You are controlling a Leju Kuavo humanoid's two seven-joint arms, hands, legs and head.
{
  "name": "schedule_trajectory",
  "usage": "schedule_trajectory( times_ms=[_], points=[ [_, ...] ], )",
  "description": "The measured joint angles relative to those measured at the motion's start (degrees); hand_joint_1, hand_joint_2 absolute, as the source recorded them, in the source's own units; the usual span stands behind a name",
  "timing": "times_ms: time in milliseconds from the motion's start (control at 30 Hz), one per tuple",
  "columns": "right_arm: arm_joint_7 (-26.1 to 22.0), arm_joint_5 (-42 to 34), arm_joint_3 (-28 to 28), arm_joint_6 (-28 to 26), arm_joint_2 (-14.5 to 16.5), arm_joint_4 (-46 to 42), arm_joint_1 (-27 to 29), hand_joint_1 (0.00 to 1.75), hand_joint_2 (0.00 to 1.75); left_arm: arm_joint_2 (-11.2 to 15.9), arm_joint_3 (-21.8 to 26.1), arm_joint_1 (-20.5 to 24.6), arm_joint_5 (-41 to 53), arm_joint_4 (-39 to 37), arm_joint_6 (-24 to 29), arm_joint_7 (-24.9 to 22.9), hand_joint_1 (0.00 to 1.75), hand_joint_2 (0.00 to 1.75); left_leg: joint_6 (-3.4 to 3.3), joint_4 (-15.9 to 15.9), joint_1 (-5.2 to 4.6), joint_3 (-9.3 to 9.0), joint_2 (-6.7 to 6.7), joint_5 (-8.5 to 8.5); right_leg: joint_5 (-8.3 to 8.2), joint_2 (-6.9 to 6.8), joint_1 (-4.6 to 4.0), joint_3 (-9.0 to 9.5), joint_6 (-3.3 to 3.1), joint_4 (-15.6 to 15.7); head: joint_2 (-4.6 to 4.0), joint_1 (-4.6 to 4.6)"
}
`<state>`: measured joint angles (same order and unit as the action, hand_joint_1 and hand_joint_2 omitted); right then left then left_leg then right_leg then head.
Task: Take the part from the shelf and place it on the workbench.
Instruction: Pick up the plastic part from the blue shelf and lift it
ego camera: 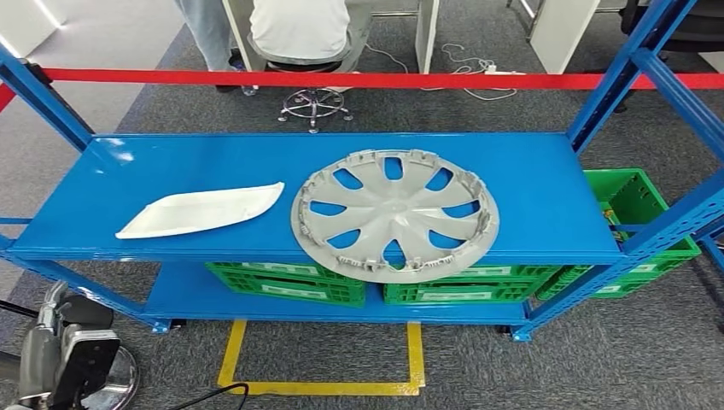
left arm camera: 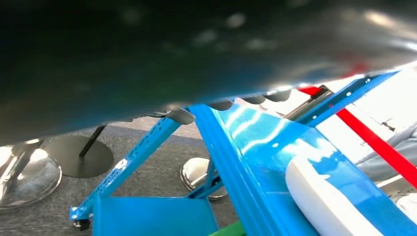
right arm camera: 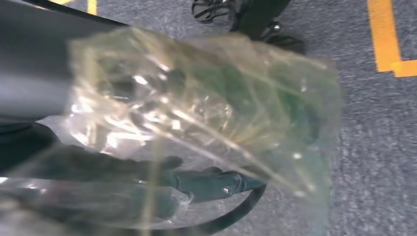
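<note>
Reaching comes next, I'd say, since nothing has been picked up yet. Going left to right across the head view: your left hand (ego camera: 64, 354) sits low in the bottom left corner, below the shelf edge, and I can't tell how its fingers lie from this angle. On the blue shelf (ego camera: 529, 184), left of centre, lies the white curved part (ego camera: 201, 210), flat and close to the front edge. Just right of it, nearly touching, is the grey wheel cover (ego camera: 394, 213), whose front rim hangs slightly over the shelf lip. Which one counts as "the part" isn't clear, so decide before you commit. If it's the wheel cover, that overhang gives you somewhere to get fingers under.

Your right hand (right arm camera: 147, 177) is wrapped in a clear plastic bag (right arm camera: 206, 113) in the right wrist view; the dark fingers look loosely curled, but I can't tell for sure.

Below are green crates (ego camera: 286, 282), and behind the red barrier tape (ego camera: 341, 79) a person (ego camera: 299, 30) sits on a stool.
</note>
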<state>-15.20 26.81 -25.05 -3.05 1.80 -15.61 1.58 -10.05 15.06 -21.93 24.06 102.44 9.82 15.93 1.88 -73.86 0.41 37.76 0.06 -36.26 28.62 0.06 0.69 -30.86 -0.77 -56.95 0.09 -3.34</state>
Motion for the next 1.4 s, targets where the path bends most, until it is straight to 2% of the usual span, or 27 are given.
schedule_trajectory(
  times_ms=[33, 100, 133, 167, 267, 333, 367, 433, 467, 500, 533, 567, 600, 633, 667, 700, 833, 900, 967, 1000, 1033, 1067, 1133, 1167, 1233, 1300, 1400],
  points=[
    [0.0, 0.0, 0.0, 0.0, 0.0, 0.5, 0.0, 0.0, 0.0, 0.2, -0.2, 0.0, 0.0, -0.1, 0.0, 0.0, 0.0, 0.0, 0.03, 1.1, 0.09, 0.1, 0.0, 1.89, 0.28, 0.06, 0.01, 0.43, 0.07, 0.0, 0.0, -0.01],
    [0.0, 0.0, 0.0, 0.0, -0.1, 1.2, -0.1, 0.0, 0.0, 0.5, -0.4, 0.0, 0.0, -0.3, 0.1, 0.0, 0.0, 0.0, -0.19, 7.9, 0.2, -2.06, 0.01, 7.28, 0.94, 0.19, 0.01, 1.24, 0.35, 0.0, 0.0, -0.01],
    [0.0, 0.0, 0.0, 0.0, -0.1, 1.5, -0.2, 0.0, 0.0, 0.7, -0.5, 0.0, 0.0, -0.4, 0.2, 0.0, 0.0, 0.0, -0.43, 11.6, 0.16, -3.5, 0.02, 8.99, 1.35, 0.29, -0.11, 1.47, 0.63, -0.1, 0.0, -0.01],
    [0.0, 0.0, 0.0, 0.0, -0.1, 1.7, -0.3, 0.0, 0.0, 0.8, -0.5, 0.1, 0.0, -0.5, 0.2, 0.0, 0.0, 0.0, -0.73, 14.1, 0.09, -4.44, 0.01, 9.71, 1.7, 0.34, -0.22, 1.44, 0.93, -0.2, 0.0, 0.0],
    [0.1, 0.2, 0.0, 0.1, -0.4, 2.2, -0.6, 0.0, 0.0, 1.3, -0.8, 0.2, 0.0, -0.8, 0.4, -0.2, 0.0, 0.0, -1.79, 15.7, -0.1, -5.1, -0.04, 9.13, 2.29, 0.29, -0.3, 1.35, 1.99, -0.1, 0.01, 0.0],
    [0.1, 0.4, 0.0, 0.3, -0.6, 2.5, -0.7, 0.0, 0.0, 1.6, -1.1, 0.2, 0.3, -0.9, 0.4, -0.5, 0.0, 0.0, -2.52, 16.1, 0.02, -5.59, -0.03, 9.14, 3.34, 0.16, -0.16, 1.02, 2.59, -1.5, 0.01, 0.15],
    [0.1, 0.4, 0.0, 0.4, -0.7, 2.6, -0.8, 0.0, 0.0, 1.8, -1.3, 0.3, 0.4, -1.0, 0.4, -0.6, 0.0, 0.0, -2.85, 16.3, 0.1, -5.87, 0.0, 9.11, 4.63, 0.14, -0.13, -0.1, 2.8, -3.9, 0.01, 0.25],
    [0.1, 0.4, 0.0, 0.4, -0.8, 2.9, -0.9, 0.0, 0.0, 2.1, -1.6, 0.4, 0.6, -1.1, 0.4, -0.8, 0.0, 0.0, -3.31, 16.3, 0.03, -6.15, 0.07, 8.8, 7.78, 0.12, -0.1, -4.38, 3.01, -11.5, 0.0, 0.43],
    [0.0, 0.4, 0.0, 0.4, -0.8, 3.0, -0.8, 0.0, 0.0, 2.2, -1.8, 0.4, 0.6, -1.2, 0.4, -0.8, 0.0, 0.0, -3.44, 16.3, -0.02, -6.3, 0.08, 8.6, 8.61, 0.12, -0.09, -6.65, 3.08, -14.9, 0.0, 0.42],
    [0.0, 0.4, 0.0, 0.5, -0.9, 3.1, -0.8, 0.0, 0.0, 2.3, -1.9, 0.4, 0.6, -1.4, 0.4, -0.9, 0.0, 0.0, -3.52, 16.3, -0.06, -6.56, 0.05, 8.35, 8.24, 0.12, -0.1, -8.13, 3.11, -16.5, 0.0, 0.42],
    [0.0, 0.4, 0.0, 0.5, -0.9, 3.2, -0.7, 0.0, 0.0, 2.4, -2.0, 0.4, 0.7, -1.5, 0.4, -1.0, 0.0, 0.0, -3.51, 16.3, -0.07, -6.92, 0.0, 8.05, 6.73, 0.12, -0.1, -8.56, 3.07, -16.0, 0.0, 0.44],
    [-0.1, 0.4, 0.0, 0.5, -1.0, 3.3, -0.7, 0.0, 0.0, 2.5, -2.1, 0.4, 0.9, -1.6, 0.4, -1.1, 0.0, 0.0, -3.44, 16.3, -0.07, -7.41, -0.05, 7.7, 4.33, 0.11, -0.1, -7.87, 2.95, -13.4, 0.0, 0.44],
    [-0.2, 0.4, 0.0, 0.6, -1.0, 3.4, -0.7, 0.0, 0.0, 2.7, -2.3, 0.4, 1.0, -1.7, 0.4, -1.2, 0.0, 0.0, -3.29, 16.3, -0.08, -7.89, -0.09, 7.31, 1.71, 0.09, -0.1, -6.46, 2.75, -9.5, 0.0, 0.45],
    [-0.3, 0.4, 0.0, 0.7, -1.1, 3.4, -0.8, 0.0, 0.0, 2.8, -2.5, 0.4, 1.1, -1.8, 0.4, -1.3, 0.0, 0.0, -3.04, 16.2, -0.21, -8.29, -0.11, 6.88, -0.05, 0.06, -0.17, -4.9, 2.53, -6.0, 0.0, 0.45],
    [-0.4, 0.5, 0.0, 0.7, -1.1, 3.5, -0.8, 0.0, 0.0, 3.1, -2.8, 0.5, 1.3, -1.8, 0.4, -1.4, 0.0, 0.0, -2.77, 16.2, -0.32, -8.55, -0.14, 6.52, -1.05, 0.06, -0.24, -3.65, 2.27, -3.4, 0.01, 0.43],
    [-0.5, 0.5, 0.0, 0.8, -1.2, 3.5, -0.9, 0.0, 0.0, 3.3, -3.0, 0.6, 1.4, -1.8, 0.4, -1.6, 0.0, 0.0, -2.49, 16.1, -0.4, -8.66, -0.16, 6.25, -1.26, 0.07, -0.33, -2.91, 2.0, -2.1, 0.01, 0.41],
    [-0.8, 0.7, 0.0, 1.1, -1.3, 3.5, -1.0, 0.0, 0.0, 4.2, -4.1, 0.9, 2.1, -1.8, 0.3, -2.3, 0.0, 0.0, -1.18, 15.4, -0.28, -8.9, -0.2, 5.08, -0.76, 0.16, -0.21, -2.0, 0.79, -1.3, 0.0, 0.24],
    [-1.0, 0.8, 0.0, 1.2, -1.3, 3.6, -1.1, 0.0, 0.0, 4.9, -4.8, 1.1, 3.0, -1.8, 0.2, -2.7, 0.0, 0.0, -0.5, 10.3, -0.09, -6.53, -0.18, 2.47, -0.6, 0.11, 0.04, -1.38, 0.26, -1.0, 0.01, -0.1],
    [-1.1, 1.0, 0.0, 1.3, -1.3, 3.6, -1.3, 0.0, 0.0, 5.8, -5.8, 1.2, 4.4, -1.9, 0.1, -3.2, 0.0, 0.0, -0.04, 2.8, 0.14, -2.19, -0.18, -0.24, -0.27, 0.08, 0.05, -1.02, -0.01, -1.0, 0.01, -0.25],
    [-1.1, 1.1, 0.0, 1.3, -1.3, 3.6, -1.3, 0.0, 0.0, 6.2, -6.4, 1.3, 5.3, -1.9, 0.1, -3.5, 0.0, 0.0, 0.08, 0.6, 0.23, -0.62, -0.18, -0.35, -0.09, 0.09, 0.05, -0.8, -0.06, -1.0, 0.01, -0.25],
    [-1.1, 1.2, 0.0, 1.4, -1.3, 3.6, -1.3, 0.0, 0.0, 6.6, -7.1, 1.3, 6.2, -1.9, 0.2, -3.8, 0.0, 0.0, 0.13, 0.4, 0.28, 0.02, -0.18, 0.72, 0.1, 0.12, 0.05, -0.55, -0.03, -1.0, 0.0, -0.23],
    [-1.1, 1.3, 0.0, 1.4, -1.3, 3.6, -1.3, 0.0, 0.0, 7.0, -7.9, 1.5, 7.0, -1.9, 0.3, -4.2, 0.0, 0.0, 0.1, 2.3, 0.32, -0.4, -0.17, 2.92, 0.32, 0.18, 0.05, -0.19, 0.05, -1.0, 0.0, -0.25],
    [-1.1, 1.4, 0.0, 1.5, -1.3, 3.6, -1.4, 0.0, 0.0, 7.7, -9.5, 2.0, 8.2, -2.0, 0.6, -5.0, 0.0, 0.0, -0.19, 9.4, 0.28, -2.97, -0.17, 7.76, 0.85, 0.3, -0.05, 0.48, 0.41, -1.0, 0.0, -0.24],
    [-1.0, 1.5, 0.0, 1.6, -1.3, 3.7, -1.5, 0.0, 0.0, 8.1, -10.3, 2.3, 8.8, -2.0, 0.8, -5.4, 0.0, 0.0, -0.47, 12.5, 0.21, -4.2, -0.17, 9.06, 1.11, 0.36, -0.15, 0.59, 0.67, -1.1, 0.0, -0.24],
    [-1.0, 1.6, 0.0, 1.7, -1.4, 3.7, -1.7, 0.0, 0.0, 8.6, -11.8, 2.9, 9.4, -2.1, 1.3, -6.1, 0.0, 0.0, -0.81, 15.2, 0.13, -5.15, -0.18, 9.36, 1.44, 0.37, -0.44, 0.36, 0.68, -1.3, 0.01, -0.11],
    [-1.0, 1.7, 0.0, 1.8, -1.4, 3.7, -1.7, 0.0, 0.0, 8.9, -12.9, 3.2, 9.7, -2.1, 1.6, -6.5, 0.0, 0.0, -1.01, 15.6, 0.11, -5.19, -0.22, 9.29, 1.48, 0.28, -0.48, 0.14, 0.33, -1.1, 0.0, 0.02],
    [-1.0, 1.8, 0.1, 1.9, -1.4, 3.7, -1.7, 0.0, 0.0, 9.4, -14.0, 3.6, 9.9, -2.2, 1.8, -6.6, 0.0, 0.0, -1.4, 15.6, -0.06, -5.22, -0.23, 9.12, 1.35, 0.26, -0.34, 0.44, 0.51, -0.7, 0.0, 0.02]
  ],
)
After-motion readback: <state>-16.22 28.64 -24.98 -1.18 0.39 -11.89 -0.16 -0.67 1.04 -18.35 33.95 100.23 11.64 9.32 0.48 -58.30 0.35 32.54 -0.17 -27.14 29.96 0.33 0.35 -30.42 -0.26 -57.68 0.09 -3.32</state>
